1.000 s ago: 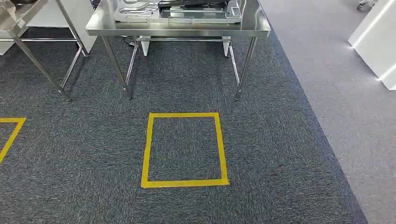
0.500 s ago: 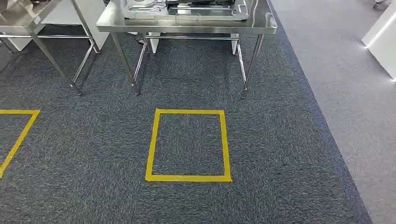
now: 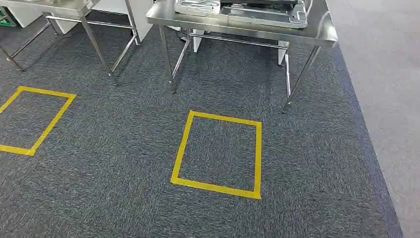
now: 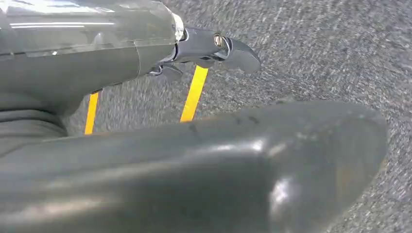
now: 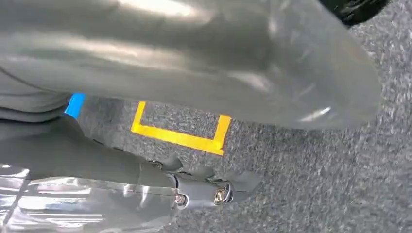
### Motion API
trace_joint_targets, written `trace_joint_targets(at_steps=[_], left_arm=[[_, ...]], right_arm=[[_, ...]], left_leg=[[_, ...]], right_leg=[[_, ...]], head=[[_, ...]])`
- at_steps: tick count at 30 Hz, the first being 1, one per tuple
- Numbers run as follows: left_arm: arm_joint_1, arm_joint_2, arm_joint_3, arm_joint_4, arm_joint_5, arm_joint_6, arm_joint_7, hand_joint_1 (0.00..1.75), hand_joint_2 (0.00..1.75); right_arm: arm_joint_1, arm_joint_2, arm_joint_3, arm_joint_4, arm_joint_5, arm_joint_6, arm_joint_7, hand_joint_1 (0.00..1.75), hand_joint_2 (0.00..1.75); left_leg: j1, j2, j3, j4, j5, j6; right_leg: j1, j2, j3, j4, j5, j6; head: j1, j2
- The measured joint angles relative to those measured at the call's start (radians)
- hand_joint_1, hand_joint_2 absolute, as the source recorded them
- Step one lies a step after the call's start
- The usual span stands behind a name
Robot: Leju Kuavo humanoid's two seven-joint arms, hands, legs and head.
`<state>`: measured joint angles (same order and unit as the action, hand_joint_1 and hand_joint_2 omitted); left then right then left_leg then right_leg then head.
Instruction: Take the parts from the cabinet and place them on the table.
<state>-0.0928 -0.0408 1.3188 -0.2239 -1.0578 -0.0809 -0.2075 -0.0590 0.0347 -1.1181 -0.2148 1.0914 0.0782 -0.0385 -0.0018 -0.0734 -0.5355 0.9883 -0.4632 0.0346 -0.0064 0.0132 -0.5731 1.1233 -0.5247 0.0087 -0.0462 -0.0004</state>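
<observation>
A steel table (image 3: pixel 317 34) stands at the far side of the dark carpet, carrying a flat grey tray (image 3: pixel 277 17) with dark parts on it. My left hand (image 4: pixel 170 160) hangs over the carpet, its thick thumb apart from the darker fingers (image 4: pixel 214 48), and holds nothing. My right hand (image 5: pixel 170 63) hangs the same way, thumb well apart from its fingers (image 5: pixel 214 191), with nothing in it.
A yellow tape square (image 3: pixel 218 153) marks the carpet in front of the table, and a second one (image 3: pixel 34 119) lies to the left. Another steel table (image 3: pixel 74 7) stands at the back left. Lighter grey floor (image 3: pixel 386 74) runs along the right.
The camera has turned: the whole scene has shifted right and tilted, and the left yellow square has come further into the picture.
</observation>
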Motion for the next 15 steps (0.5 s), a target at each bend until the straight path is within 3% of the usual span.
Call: trace_joint_targets(at_steps=[1,2,4,6,7,8,9,11,12,13,14,15], left_arm=[[0.0,0.0,0.0,0.0,0.0,0.0,0.0,0.0,0.0],[-0.002,-0.002,0.0,0.0,0.0,0.0,-0.001,0.0,0.0],[-0.004,-0.002,0.0,0.0,0.0,0.0,-0.003,0.0,0.0],[0.004,-0.002,0.0,0.0,0.001,0.0,-0.003,0.0,0.0],[0.006,0.0,0.0,0.0,0.003,0.002,-0.003,0.0,0.0],[0.006,0.0,0.0,0.0,0.003,0.002,-0.004,0.0,0.0],[0.003,0.0,0.0,0.0,0.004,0.003,-0.006,0.0,0.0],[0.001,-0.001,0.0,0.0,0.009,0.003,-0.01,0.0,0.0],[0.003,-0.001,0.0,0.0,0.01,0.004,-0.011,0.0,0.0],[0.008,-0.001,0.0,0.0,0.011,0.005,-0.011,0.0,0.0],[0.013,-0.001,0.0,0.0,0.011,0.006,-0.012,0.0,0.0],[0.017,-0.001,0.0,0.0,0.011,0.008,-0.012,0.0,0.0]], right_arm=[[0.001,0.0,0.0,0.0,0.0,0.0,-0.001,0.0,0.0],[0.002,0.0,-0.001,0.0,0.0,0.0,-0.001,0.0,0.0],[-0.001,0.0,-0.002,0.0,0.0,0.0,-0.002,0.0,0.0],[-0.004,0.0,-0.002,0.0,0.0,0.0,-0.002,0.0,0.0],[-0.004,0.003,-0.002,0.0,0.002,0.0,-0.002,0.0,0.0],[-0.002,0.003,-0.002,0.0,0.002,0.001,-0.003,0.0,0.0],[0.001,0.003,-0.002,0.0,0.003,0.002,-0.003,0.0,0.0],[0.008,0.004,-0.002,0.0,0.006,0.003,-0.005,0.0,0.0],[0.01,0.004,-0.002,0.0,0.007,0.003,-0.007,0.0,0.0],[0.01,0.003,-0.002,0.0,0.011,0.004,-0.01,0.0,0.0],[0.01,0.004,-0.002,0.0,0.014,0.005,-0.013,0.0,0.0],[0.011,0.004,-0.002,0.0,0.017,0.006,-0.018,0.0,0.0]], left_leg=[[0.001,-0.011,-0.001,0.001,0.001,-0.002],[-0.002,-0.02,-0.005,0.002,0.003,-0.008],[0.005,-0.044,-0.018,0.005,0.008,-0.021],[0.008,-0.066,-0.025,-0.002,0.015,-0.036],[0.006,-0.043,-0.026,0.01,0.006,-0.037],[0.001,0.014,-0.045,0.046,-0.025,-0.04],[0.003,0.042,-0.079,0.117,-0.07,-0.044],[0.009,0.059,-0.146,0.269,-0.14,-0.052],[0.012,0.062,-0.165,0.319,-0.151,-0.057],[0.014,0.065,-0.157,0.311,-0.137,-0.06],[0.016,0.07,-0.124,0.254,-0.103,-0.062],[0.017,0.081,-0.07,0.159,-0.06,-0.063]], right_leg=[[0.0,0.036,0.041,-0.088,0.039,-0.006],[-0.001,0.08,0.055,-0.119,0.026,-0.011],[0.004,0.061,0.052,-0.129,0.03,-0.011],[0.006,0.042,0.054,-0.136,0.036,-0.021],[-0.005,0.022,0.058,-0.151,0.046,-0.03],[-0.002,0.011,0.059,-0.158,0.048,-0.036],[0.0,-0.007,0.057,-0.158,0.048,-0.04],[0.004,-0.039,0.055,-0.157,0.047,-0.042],[0.004,-0.055,0.053,-0.156,0.047,-0.042],[0.004,-0.068,0.052,-0.155,0.047,-0.041],[0.004,-0.08,0.052,-0.153,0.045,-0.039],[0.003,-0.092,0.053,-0.15,0.043,-0.036]], head=[[0.0,0.0],[0.0,0.0],[0.0,0.0],[0.0,0.0],[0.0,0.0],[-0.001,0.0],[0.0,0.0],[-0.001,0.0],[-0.001,0.0],[-0.001,0.0],[-0.001,0.0],[-0.001,0.0]])
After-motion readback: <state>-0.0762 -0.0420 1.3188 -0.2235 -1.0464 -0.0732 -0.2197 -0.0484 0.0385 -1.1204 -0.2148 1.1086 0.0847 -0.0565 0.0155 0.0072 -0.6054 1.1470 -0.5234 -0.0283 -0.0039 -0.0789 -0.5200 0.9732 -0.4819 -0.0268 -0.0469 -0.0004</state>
